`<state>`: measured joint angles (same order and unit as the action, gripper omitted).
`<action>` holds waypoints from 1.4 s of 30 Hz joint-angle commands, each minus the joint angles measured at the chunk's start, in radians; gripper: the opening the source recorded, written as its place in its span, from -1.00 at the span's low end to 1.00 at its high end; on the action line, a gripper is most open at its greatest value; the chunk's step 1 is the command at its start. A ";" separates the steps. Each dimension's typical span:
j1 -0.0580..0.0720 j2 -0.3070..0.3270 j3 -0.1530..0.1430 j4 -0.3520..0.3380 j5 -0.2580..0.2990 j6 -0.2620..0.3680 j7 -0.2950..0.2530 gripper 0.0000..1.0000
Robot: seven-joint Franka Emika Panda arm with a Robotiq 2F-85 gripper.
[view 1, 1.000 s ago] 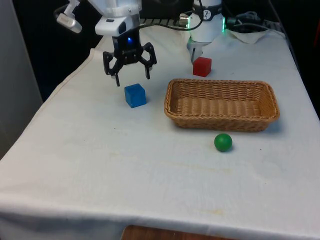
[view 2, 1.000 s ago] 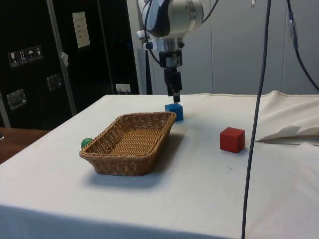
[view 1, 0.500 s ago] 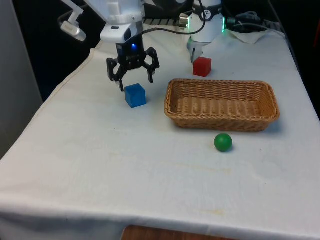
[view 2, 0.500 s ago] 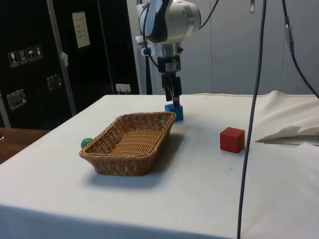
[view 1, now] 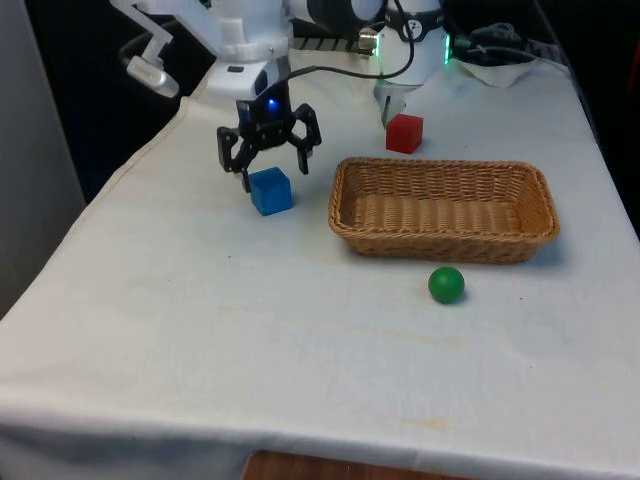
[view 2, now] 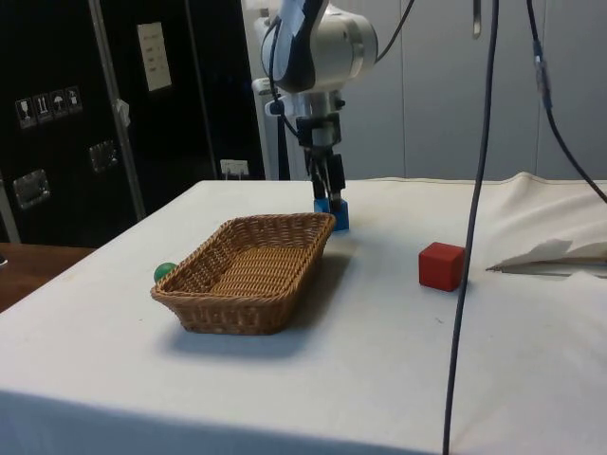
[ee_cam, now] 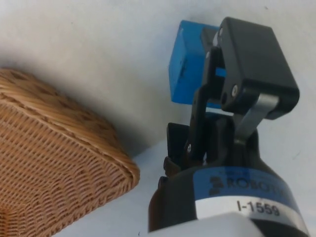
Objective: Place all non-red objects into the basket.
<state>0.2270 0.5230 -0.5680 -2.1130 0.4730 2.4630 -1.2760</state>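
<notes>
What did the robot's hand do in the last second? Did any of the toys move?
The gripper came down and slid a little toward the front view's right, so its open jaws now sit around the top of the blue cube. It has not closed on it yet. No toy moved: the blue cube, the red cube, the green ball and the basket all stayed where they were.

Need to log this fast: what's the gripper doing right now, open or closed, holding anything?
Gripper: open, holding nothing, fingers spread just above the blue cube.
</notes>
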 commanded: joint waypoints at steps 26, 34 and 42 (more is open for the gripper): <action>-0.001 0.040 0.009 0.019 0.011 0.002 -0.001 0.80; 0.000 0.039 0.008 0.019 0.010 -0.001 0.000 -1.00; 0.000 0.039 0.008 0.019 0.009 -0.001 0.000 -1.00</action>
<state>0.2270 0.5610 -0.5610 -2.0940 0.4820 2.4590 -1.2760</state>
